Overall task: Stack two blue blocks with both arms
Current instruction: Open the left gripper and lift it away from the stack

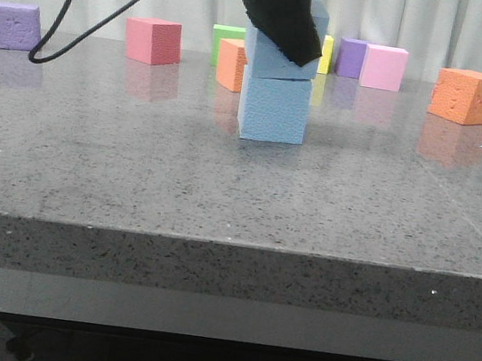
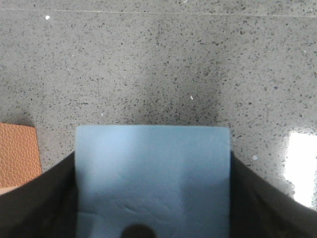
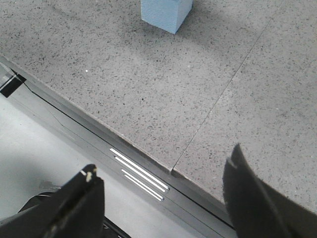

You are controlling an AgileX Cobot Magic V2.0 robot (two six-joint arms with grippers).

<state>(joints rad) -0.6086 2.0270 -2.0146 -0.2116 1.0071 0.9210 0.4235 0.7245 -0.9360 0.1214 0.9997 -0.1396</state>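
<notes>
Your left gripper (image 1: 285,25) clasps the upper blue block (image 1: 280,60), seated on the lower blue block (image 1: 273,109) mid-table. Your right gripper (image 3: 163,198) hangs spread, empty. Withdrawing sideways could topple the stack.

The front camera looks low and level across the table (image 1: 222,187) at the blocks (image 1: 274,104). The left wrist camera looks straight down, close on a block (image 2: 153,173). The right wrist camera looks from beyond the table edge (image 3: 148,153), sharing the distant block (image 3: 166,12).
</notes>
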